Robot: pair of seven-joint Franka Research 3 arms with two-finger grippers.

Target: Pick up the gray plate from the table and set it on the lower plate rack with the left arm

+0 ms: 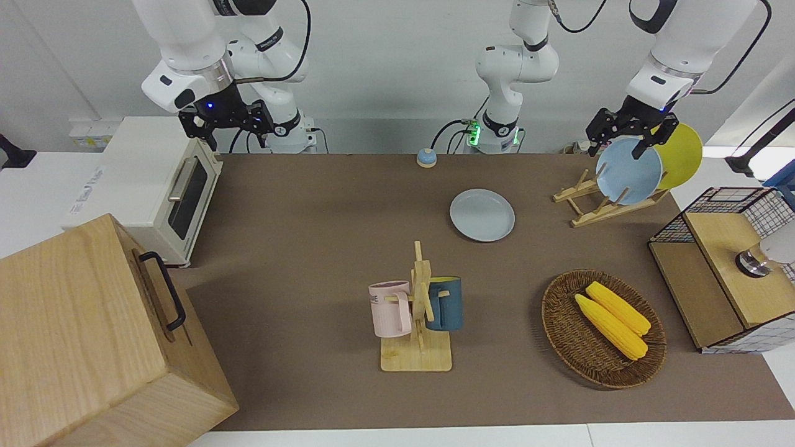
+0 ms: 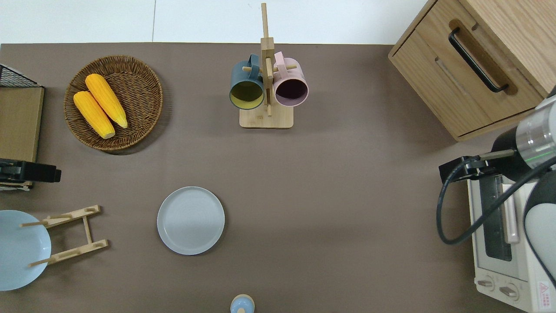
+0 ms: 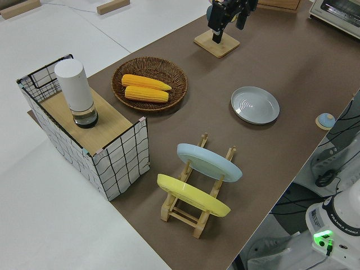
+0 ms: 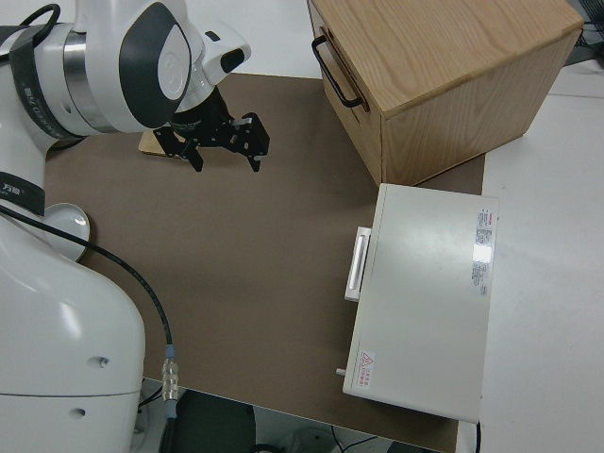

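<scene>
Gray plate (image 2: 190,220): one, on the table (image 2: 347,174); left gripper (image 1: 630,133) spread, empty.

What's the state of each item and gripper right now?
gray plate: flat on the table, untouched.
plate rack: holds the light blue plate and yellow plate, both leaning.
pink mug and blue mug: hanging on the mug stand.
basket: holds two corn cobs.
toaster oven: door closed.
wooden cabinet: drawer closed.
left gripper: open, empty.
right gripper: open, parked.
</scene>
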